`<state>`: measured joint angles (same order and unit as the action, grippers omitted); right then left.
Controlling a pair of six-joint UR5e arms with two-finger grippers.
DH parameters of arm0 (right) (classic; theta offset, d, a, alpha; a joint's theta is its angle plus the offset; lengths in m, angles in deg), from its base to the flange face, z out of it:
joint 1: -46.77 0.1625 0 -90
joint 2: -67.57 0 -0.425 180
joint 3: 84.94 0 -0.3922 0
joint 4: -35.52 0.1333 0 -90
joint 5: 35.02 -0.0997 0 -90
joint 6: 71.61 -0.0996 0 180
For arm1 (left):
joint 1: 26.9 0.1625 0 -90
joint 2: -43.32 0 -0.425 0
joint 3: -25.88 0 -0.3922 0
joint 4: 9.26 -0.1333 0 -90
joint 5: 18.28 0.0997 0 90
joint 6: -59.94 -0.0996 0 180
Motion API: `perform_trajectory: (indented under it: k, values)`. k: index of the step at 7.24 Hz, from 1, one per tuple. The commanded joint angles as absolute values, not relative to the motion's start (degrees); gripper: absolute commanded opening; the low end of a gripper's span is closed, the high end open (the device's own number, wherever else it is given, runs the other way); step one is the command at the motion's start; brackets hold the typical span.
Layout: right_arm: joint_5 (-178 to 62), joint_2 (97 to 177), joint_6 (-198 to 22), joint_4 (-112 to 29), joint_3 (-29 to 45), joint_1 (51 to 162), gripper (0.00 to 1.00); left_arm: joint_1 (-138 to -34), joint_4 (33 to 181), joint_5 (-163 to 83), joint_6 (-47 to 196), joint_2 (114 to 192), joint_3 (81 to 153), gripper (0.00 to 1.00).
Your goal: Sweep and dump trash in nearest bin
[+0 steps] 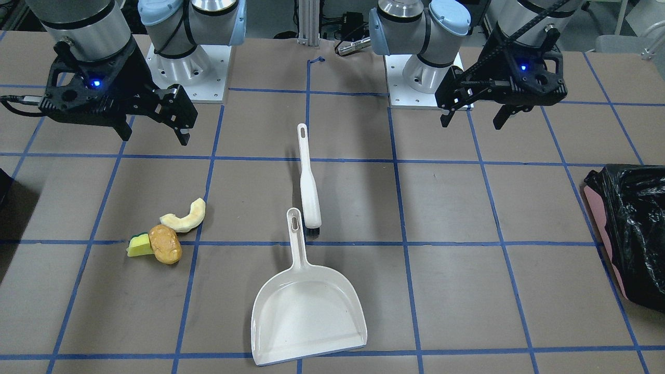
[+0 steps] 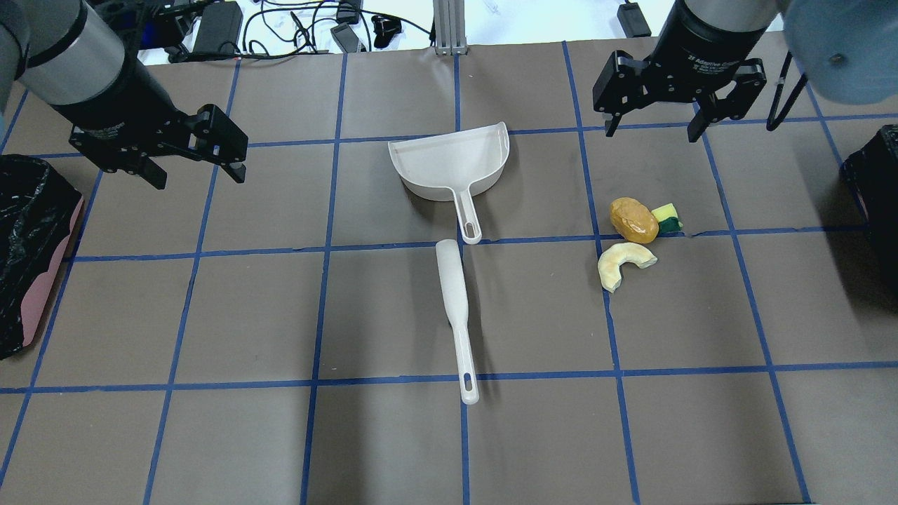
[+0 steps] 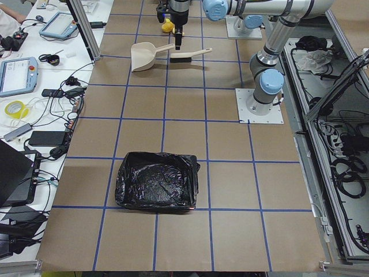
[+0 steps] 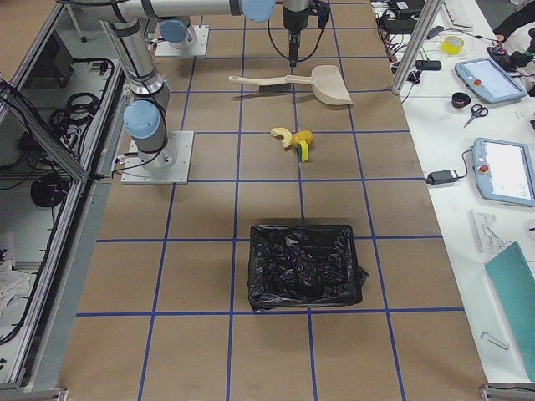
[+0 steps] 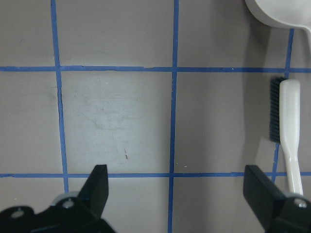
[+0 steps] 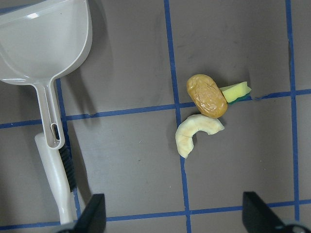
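Overhead, I see the brush (image 2: 454, 308) at six o'clock from the dustpan (image 2: 449, 165), trash (image 2: 633, 219) at four, left bin (image 2: 31, 245) at nine, right bin (image 2: 873, 182) at three.

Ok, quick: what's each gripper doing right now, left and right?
Left gripper: open, holding nothing.
Right gripper: open, holding nothing.
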<state>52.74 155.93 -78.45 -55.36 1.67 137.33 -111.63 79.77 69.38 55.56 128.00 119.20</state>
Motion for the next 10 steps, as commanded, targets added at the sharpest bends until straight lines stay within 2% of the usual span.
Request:
perform_trajectory:
  k: [1,10]
  values:
    - [52.52,156.16,-78.46,-55.27,1.72,137.21,1.0,-111.63,79.86,69.43,55.55,127.88,119.22,1.0]
    - [53.13,156.17,-78.55,-53.51,1.81,137.3,1.0,-111.71,79.68,69.17,54.84,127.44,119.75,1.0]
